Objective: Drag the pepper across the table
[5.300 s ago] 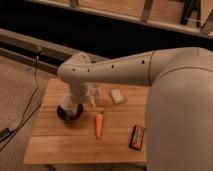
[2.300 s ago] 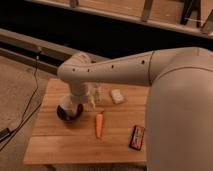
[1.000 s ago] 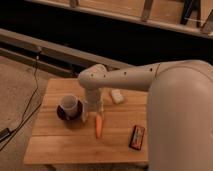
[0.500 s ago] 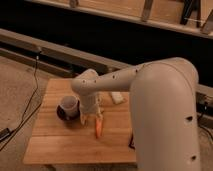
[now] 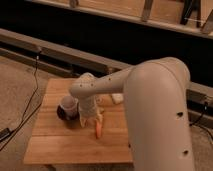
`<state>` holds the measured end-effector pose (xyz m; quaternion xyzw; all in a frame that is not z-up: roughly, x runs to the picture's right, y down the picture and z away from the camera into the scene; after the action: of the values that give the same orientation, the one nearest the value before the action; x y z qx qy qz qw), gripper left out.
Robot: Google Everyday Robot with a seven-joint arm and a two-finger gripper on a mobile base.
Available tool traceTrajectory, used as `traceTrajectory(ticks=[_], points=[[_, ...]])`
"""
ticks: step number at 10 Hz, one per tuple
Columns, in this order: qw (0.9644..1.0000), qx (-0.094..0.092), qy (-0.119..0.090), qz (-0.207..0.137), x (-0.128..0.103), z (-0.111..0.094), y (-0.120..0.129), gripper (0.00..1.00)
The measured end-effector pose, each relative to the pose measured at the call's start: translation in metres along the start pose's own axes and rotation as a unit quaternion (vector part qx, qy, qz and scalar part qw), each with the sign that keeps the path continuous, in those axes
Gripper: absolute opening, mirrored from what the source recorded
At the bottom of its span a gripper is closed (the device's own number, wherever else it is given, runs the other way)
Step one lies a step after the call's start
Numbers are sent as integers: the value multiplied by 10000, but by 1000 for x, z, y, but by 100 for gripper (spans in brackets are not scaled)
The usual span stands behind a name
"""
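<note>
Table [image 5: 52, 145]: light-brown wooden planks, its right side covered by the robot's arm.
Vessel [image 5: 67, 106]: dark and round with a paler rim, standing left of centre on the table.
Gripper [image 5: 96, 119]: low over the tabletop just right of the vessel, fingers spread, nothing clasped; it is at the pepper's far end, contact unclear.
Pepper [image 5: 98, 131]: slim, orange, lying near the table's middle, pointing toward the near edge.
White lump [image 5: 118, 98]: further back, partly behind the arm [image 5: 155, 115].
</note>
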<state>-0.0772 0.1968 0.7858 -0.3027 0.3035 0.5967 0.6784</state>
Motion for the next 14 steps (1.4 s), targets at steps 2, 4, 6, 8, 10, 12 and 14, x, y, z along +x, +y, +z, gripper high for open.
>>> traceTrajectory(ticks=[2,4,6,8,10,12,14], points=[[10000,-26,9,65,9,5,-1,65],[9998,-98,-23,171,16,10,-5,65],[9994,-175,0,286,23,18,-11,65],[9991,-261,55,344,27,27,-13,65],[9987,-319,103,385,28,36,-14,65],[9985,-347,165,393,27,47,-15,65],[9982,-364,225,418,24,56,-18,65]])
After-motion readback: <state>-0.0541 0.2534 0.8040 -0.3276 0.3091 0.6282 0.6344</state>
